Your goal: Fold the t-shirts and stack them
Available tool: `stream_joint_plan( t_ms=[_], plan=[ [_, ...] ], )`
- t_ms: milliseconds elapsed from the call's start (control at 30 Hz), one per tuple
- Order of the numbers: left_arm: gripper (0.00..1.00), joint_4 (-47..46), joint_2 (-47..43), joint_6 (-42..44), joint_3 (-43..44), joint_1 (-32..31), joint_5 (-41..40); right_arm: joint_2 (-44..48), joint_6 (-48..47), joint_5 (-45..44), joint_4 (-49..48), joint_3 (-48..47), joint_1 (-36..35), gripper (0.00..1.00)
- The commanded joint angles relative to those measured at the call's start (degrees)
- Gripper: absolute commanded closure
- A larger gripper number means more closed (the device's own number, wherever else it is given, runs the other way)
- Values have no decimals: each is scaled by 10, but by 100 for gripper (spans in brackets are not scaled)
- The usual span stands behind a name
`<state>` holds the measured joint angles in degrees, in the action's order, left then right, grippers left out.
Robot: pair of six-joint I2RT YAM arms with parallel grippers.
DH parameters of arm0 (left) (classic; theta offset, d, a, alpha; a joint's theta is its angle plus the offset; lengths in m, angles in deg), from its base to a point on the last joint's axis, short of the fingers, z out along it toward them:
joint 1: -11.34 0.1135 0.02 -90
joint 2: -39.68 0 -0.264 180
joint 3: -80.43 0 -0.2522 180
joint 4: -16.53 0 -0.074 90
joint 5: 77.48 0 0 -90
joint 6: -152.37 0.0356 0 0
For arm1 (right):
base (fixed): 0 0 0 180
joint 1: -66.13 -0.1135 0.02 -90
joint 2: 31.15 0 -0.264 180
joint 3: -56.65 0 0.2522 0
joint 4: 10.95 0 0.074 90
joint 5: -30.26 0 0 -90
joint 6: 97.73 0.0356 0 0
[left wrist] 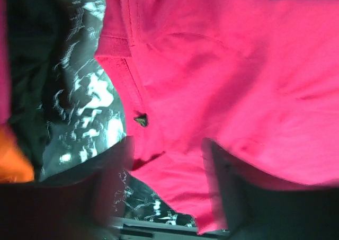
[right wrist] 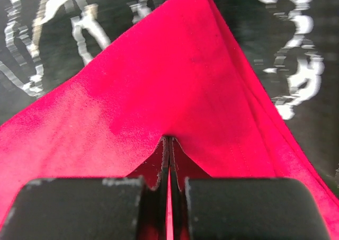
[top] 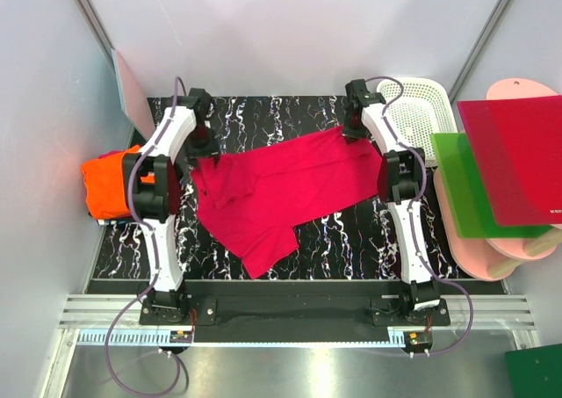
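Note:
The crimson-pink t-shirt [top: 281, 191] lies spread and crumpled on the black marbled mat [top: 351, 240]. The orange t-shirt [top: 107, 185] sits bunched at the mat's left edge, partly behind my left arm. My left gripper [top: 205, 143] is at the shirt's far left end. In the left wrist view the left gripper [left wrist: 169, 171] is open, its blurred fingers [left wrist: 114, 181] straddling the red cloth [left wrist: 228, 76] by the collar. My right gripper [top: 356, 127] is at the shirt's far right corner. In the right wrist view the right gripper [right wrist: 169, 147] is shut, pinching a fold of the shirt [right wrist: 175, 81].
A white basket [top: 423, 108] stands at the back right. A green board [top: 465, 187] and a red board [top: 514, 156] lie on pink plates [top: 518, 250] to the right. A pale pink board [top: 132, 86] leans at the back left.

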<state>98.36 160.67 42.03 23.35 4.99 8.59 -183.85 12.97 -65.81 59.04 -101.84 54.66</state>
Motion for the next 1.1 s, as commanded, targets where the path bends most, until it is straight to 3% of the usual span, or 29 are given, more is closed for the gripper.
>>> stream_joint_plan(
  t_ms=[0, 200, 333, 533, 700, 800, 833, 867, 967, 1000, 1067],
  plan=[
    [100, 9, 72, -1, 25, -9, 56, 14, 5, -61, 38, 42, 14, 100],
    [100, 24, 170, -3, 86, -16, 69, 75, 17, -21, 33, 55, 14, 100],
    [100, 51, 220, -13, 127, -16, 35, 132, 21, 16, 20, 50, 14, 99],
    [100, 56, 247, -29, 247, -9, -33, 200, 27, 82, -1, 54, 15, 98],
    [100, 21, 254, -39, 313, 12, -54, 241, 20, 123, -7, 109, 14, 96],
    [100, 0, 262, -43, 347, 33, -44, 267, 9, 147, -7, 159, 14, 91],
    [100, -7, 263, -43, 350, 37, -44, 281, 7, 154, -8, 171, 15, 82],
    [100, -19, 262, -42, 351, 47, -43, 290, 7, 157, -11, 199, 14, 64],
    [100, -35, 246, -33, 349, 62, -14, 330, 8, 196, -51, 269, 14, 43],
    [100, -40, 219, -27, 335, 63, 3, 340, 12, 204, -63, 287, 14, 25],
    [90, -69, 176, -13, 299, 62, 26, 371, 24, 217, -87, 332, 14, 11]
  ],
)
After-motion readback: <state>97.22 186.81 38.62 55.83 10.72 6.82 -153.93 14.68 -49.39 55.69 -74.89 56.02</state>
